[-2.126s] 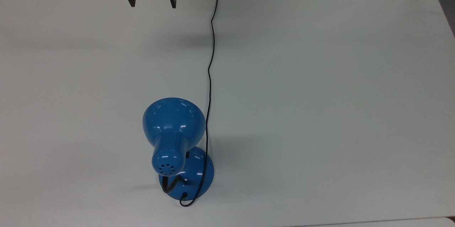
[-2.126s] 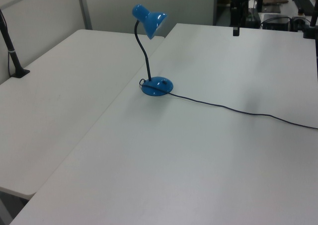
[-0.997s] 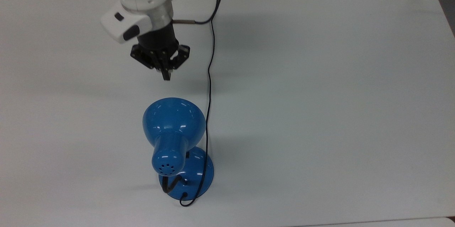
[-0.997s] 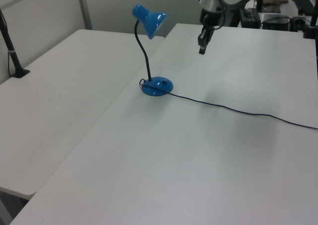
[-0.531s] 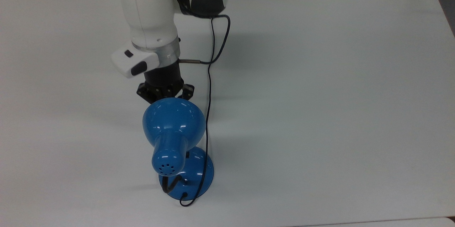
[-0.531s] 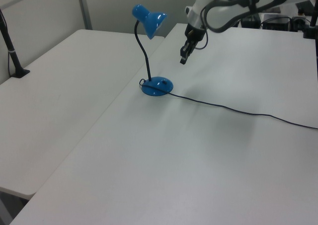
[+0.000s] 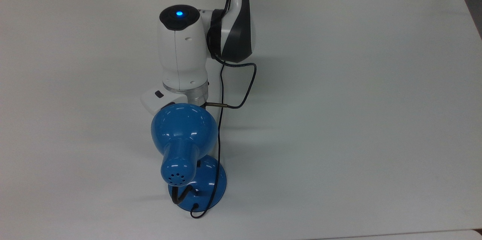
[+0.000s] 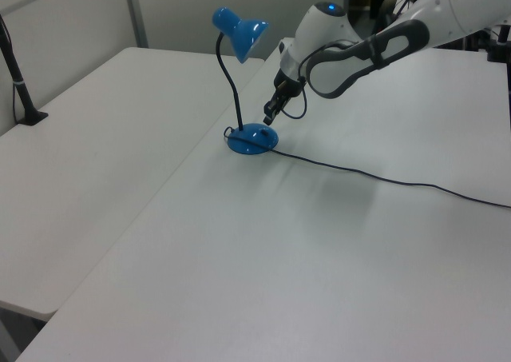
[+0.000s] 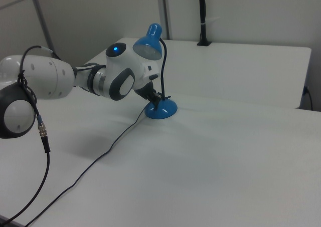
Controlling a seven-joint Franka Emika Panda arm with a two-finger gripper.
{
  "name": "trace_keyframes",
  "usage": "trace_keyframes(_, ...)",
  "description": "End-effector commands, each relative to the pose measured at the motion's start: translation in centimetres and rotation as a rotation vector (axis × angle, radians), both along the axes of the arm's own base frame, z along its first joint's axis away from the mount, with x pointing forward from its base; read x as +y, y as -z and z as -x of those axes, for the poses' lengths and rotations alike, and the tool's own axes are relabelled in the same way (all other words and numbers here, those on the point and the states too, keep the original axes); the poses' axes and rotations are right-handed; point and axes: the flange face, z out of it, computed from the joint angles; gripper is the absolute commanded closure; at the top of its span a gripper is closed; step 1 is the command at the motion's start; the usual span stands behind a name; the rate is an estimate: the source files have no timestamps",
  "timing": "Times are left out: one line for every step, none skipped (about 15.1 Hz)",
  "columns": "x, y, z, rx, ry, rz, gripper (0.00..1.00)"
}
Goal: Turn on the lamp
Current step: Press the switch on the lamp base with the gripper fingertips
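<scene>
Arm (image 7: 182, 50) reaches low across the white table (image 7: 357, 101) toward the lamp (image 8: 242, 74), your gripper (image 8: 268, 120) angled down just above its round base (image 8: 252, 138); its fingers are closed. Lamp stands upright, gooseneck (image 8: 230, 82) vertical, shade (image 7: 184, 129) facing the arm.

Around the lamp (image 7: 184, 144), the white table (image 7: 357, 101) lies bare on the top view's left and right. Its thin black cord (image 7: 219, 146) runs off the round base (image 8: 252, 138) toward the arm (image 7: 182, 50), whose gripper (image 8: 269, 119) hangs just beside the base under the shade.
</scene>
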Motion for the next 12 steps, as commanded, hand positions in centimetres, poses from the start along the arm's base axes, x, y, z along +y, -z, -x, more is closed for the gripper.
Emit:
trace_keyframes(1.1, -0.4, -0.9, -0.029, 0.009, -0.02, 1.0)
trace_keyframes(1.1, 0.2, -0.9, -0.023, 0.008, -0.017, 1.0)
trace_keyframes(1.1, 0.0, -1.1, -0.035, 0.007, -0.015, 1.0)
trace_keyframes(1.2, 0.4, -1.3, -0.049, 0.007, -0.012, 1.0)
trace_keyframes(1.3, 0.8, -1.3, -0.051, 0.003, -0.008, 1.0)
trace_keyframes(1.3, 0.9, -1.4, -0.052, 0.003, -0.006, 1.0)
trace_keyframes(1.3, 1.0, -1.4, -0.05, 0.002, -0.004, 1.0)
trace_keyframes(1.6, 1.3, -1.3, -0.047, -0.003, -0.004, 1.0)
trace_keyframes(1.6, 1.4, -1.3, -0.046, -0.004, -0.002, 1.0)
trace_keyframes(1.6, 1.5, -1.3, -0.044, -0.004, -0.002, 1.0)
trace_keyframes(1.8, 1.6, -1.3, -0.043, -0.007, 0.0, 1.0)
trace_keyframes(1.9, 2.3, -1.3, -0.035, -0.009, 0.002, 1.0)
